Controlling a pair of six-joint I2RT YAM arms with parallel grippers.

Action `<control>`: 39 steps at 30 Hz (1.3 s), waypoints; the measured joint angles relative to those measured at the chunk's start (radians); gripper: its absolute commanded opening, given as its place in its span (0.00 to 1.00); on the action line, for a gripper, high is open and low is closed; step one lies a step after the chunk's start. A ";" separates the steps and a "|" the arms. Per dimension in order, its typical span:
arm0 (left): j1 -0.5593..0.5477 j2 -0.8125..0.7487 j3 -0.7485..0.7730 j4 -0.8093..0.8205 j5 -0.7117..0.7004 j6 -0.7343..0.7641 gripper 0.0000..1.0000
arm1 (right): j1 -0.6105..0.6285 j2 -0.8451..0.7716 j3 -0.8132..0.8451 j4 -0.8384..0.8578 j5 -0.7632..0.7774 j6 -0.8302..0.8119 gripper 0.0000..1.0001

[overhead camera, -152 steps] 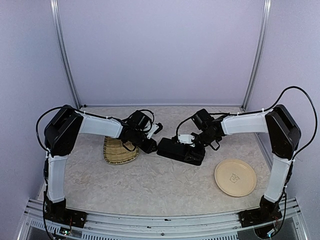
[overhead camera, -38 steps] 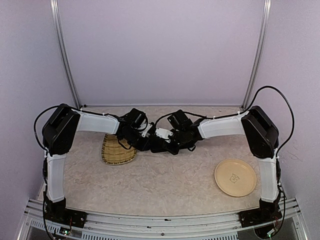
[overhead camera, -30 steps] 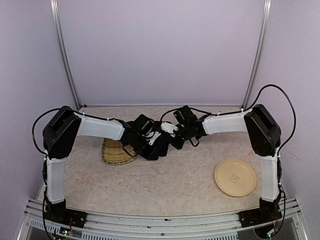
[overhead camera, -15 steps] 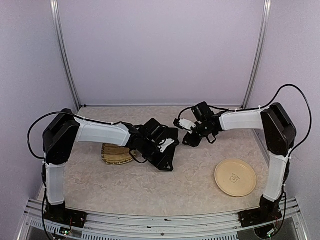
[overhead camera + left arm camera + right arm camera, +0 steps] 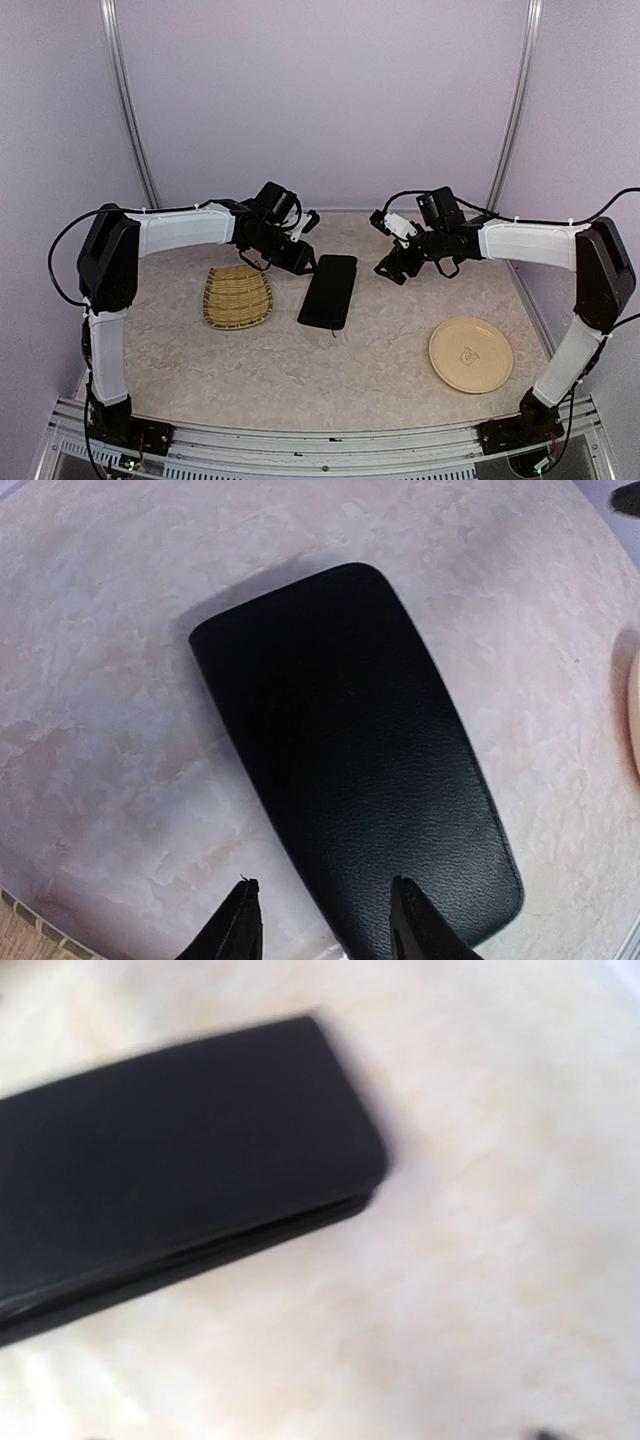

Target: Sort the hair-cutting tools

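Observation:
No hair-cutting tools show in any view. The black zip case (image 5: 328,290) lies flat and closed on the table, right of the woven bamboo tray (image 5: 238,297). My left gripper (image 5: 304,264) hovers just above the case's far left end. In the left wrist view the case (image 5: 350,750) fills the middle, and the gripper (image 5: 322,915) stands open with nothing between its fingers. My right gripper (image 5: 393,270) hangs to the right of the case, apart from it. The right wrist view is blurred. It shows the case (image 5: 170,1160) at upper left and only a sliver of a fingertip (image 5: 545,1435) at the bottom edge.
A round beige plate (image 5: 470,355) sits at the front right of the marbled table (image 5: 300,370). The bamboo tray's edge (image 5: 20,925) shows at lower left in the left wrist view. Metal frame posts and purple walls enclose the back and sides.
Both grippers opened and let go of the case. It now lies flat on the table. Both arms rose and pulled back toward the far side, and the right arm moved slightly to the right.

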 measured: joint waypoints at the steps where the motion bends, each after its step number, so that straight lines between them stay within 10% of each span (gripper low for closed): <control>1: 0.003 0.021 0.021 -0.006 -0.020 -0.003 0.46 | -0.008 -0.014 0.000 0.011 0.006 0.007 1.00; 5: 0.001 0.083 0.036 -0.035 -0.044 -0.005 0.46 | -0.047 -0.019 0.009 0.016 -0.037 0.045 0.98; 14: -0.039 0.089 -0.068 -0.008 0.034 -0.032 0.45 | -0.064 0.031 -0.061 -0.030 -0.330 0.033 0.53; 39: -0.095 0.042 -0.168 0.059 0.063 -0.091 0.37 | 0.072 0.134 -0.131 -0.024 -0.276 0.151 0.67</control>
